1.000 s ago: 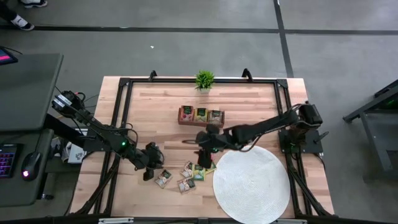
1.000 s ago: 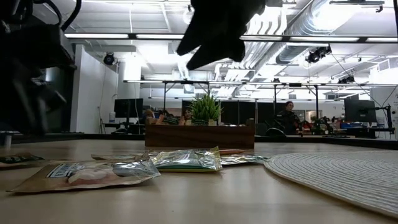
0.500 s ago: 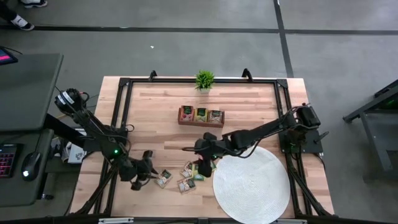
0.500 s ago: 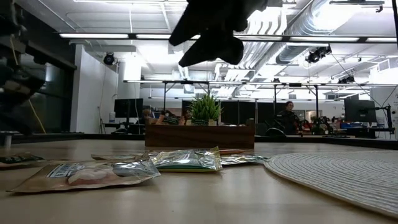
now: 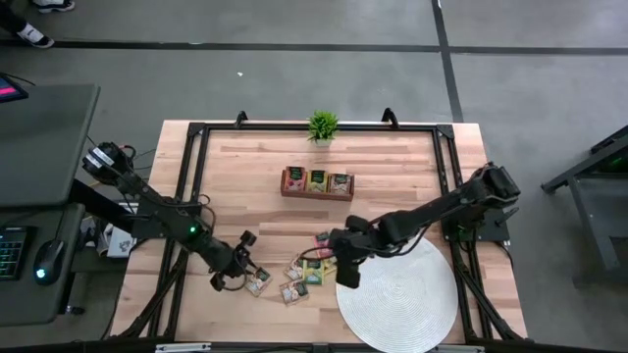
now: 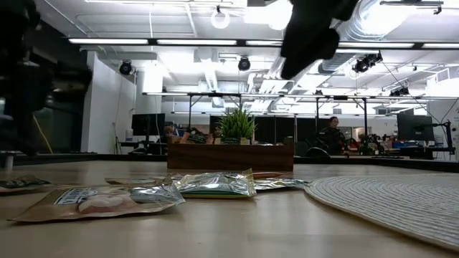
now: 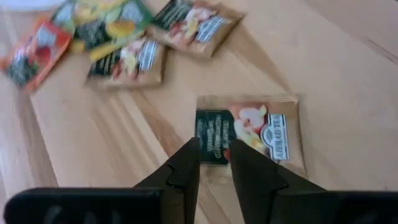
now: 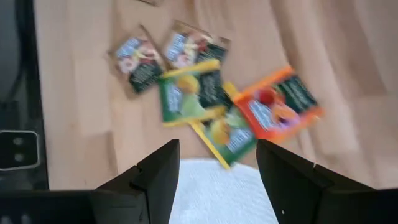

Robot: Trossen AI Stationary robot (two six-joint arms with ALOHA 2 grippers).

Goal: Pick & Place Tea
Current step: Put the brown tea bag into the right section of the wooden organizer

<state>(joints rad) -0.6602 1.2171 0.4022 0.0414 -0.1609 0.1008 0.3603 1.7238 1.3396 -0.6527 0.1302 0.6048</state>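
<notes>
While the round white mat (image 5: 397,294) lies bare at the near right, we see the wooden tray (image 5: 317,184) farther back with three tea packets side by side in it. Loose tea packets (image 5: 299,276) cluster just left of the mat. Our right gripper (image 5: 345,272) hovers at the mat's edge, fingers spread. Our left gripper (image 7: 214,163) reaches low over the leftmost packet (image 7: 249,134), fingers narrowly apart, pinching nothing.
</notes>
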